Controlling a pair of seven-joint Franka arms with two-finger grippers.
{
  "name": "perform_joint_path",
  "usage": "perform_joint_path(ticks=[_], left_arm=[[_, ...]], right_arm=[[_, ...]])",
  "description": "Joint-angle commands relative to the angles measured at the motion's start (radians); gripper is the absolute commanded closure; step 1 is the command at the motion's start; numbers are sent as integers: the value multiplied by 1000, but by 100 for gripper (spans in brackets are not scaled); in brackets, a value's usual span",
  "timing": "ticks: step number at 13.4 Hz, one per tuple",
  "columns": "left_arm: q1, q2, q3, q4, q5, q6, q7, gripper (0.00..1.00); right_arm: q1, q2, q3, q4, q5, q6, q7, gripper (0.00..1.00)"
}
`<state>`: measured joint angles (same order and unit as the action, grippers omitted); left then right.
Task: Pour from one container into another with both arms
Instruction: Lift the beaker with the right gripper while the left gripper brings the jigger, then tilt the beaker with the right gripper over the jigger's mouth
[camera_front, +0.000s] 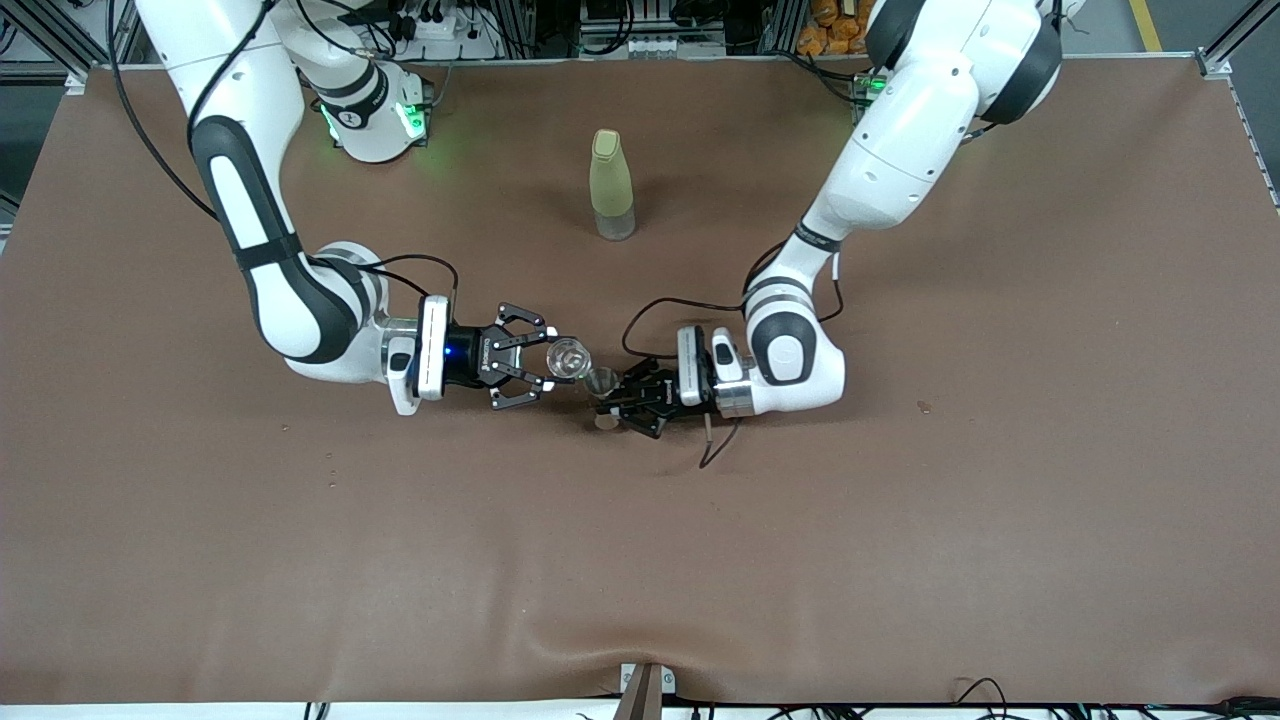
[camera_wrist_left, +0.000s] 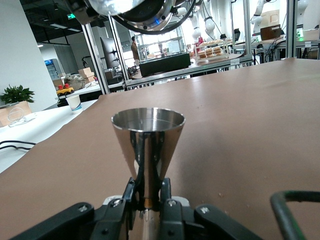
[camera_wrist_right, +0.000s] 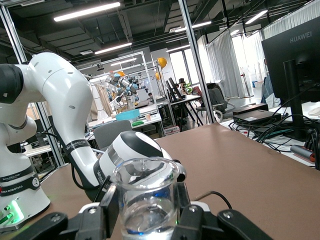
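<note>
Both arms met mid-table, each with a container in hand. The right gripper (camera_front: 548, 362) had its fingers clamped on a small clear glass beaker (camera_front: 567, 358), held upright with a little clear liquid at the bottom, per the right wrist view (camera_wrist_right: 146, 200). The left gripper (camera_front: 622, 400) had its fingers pinched on the narrow waist of a metal jigger (camera_front: 602, 383), which stood upright with its open cone facing up (camera_wrist_left: 148, 131); whether its foot touched the tablecloth (camera_front: 900, 520) I couldn't tell.

Key relation: the beaker was just beside the jigger, toward the right arm's end of the table. Both long axes were vertical. In the left wrist view the beaker's underside and the right gripper showed above the jigger's mouth, so the beaker likely sat higher than the jigger's rim.

My read: the pour called for tipping the beaker's lip toward the left arm, over the cone. The jigger's mouth was small, so a miss looked possible.

A capped green bottle (camera_front: 611, 186) stood well apart, farther from the front camera, untouched.
</note>
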<state>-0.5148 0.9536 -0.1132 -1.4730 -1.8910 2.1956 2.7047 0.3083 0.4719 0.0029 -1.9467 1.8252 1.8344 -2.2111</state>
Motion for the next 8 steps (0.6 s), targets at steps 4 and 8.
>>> perform_joint_path(ticks=[4,8], left_arm=[[-31,39,12,66,-45,29,26,100],[-31,39,12,66,-45,29,26,100]], right_arm=[[25,-41,6,-112,80,-39,-24,100],[25,-38,20,-139,124,-55,-24,100]])
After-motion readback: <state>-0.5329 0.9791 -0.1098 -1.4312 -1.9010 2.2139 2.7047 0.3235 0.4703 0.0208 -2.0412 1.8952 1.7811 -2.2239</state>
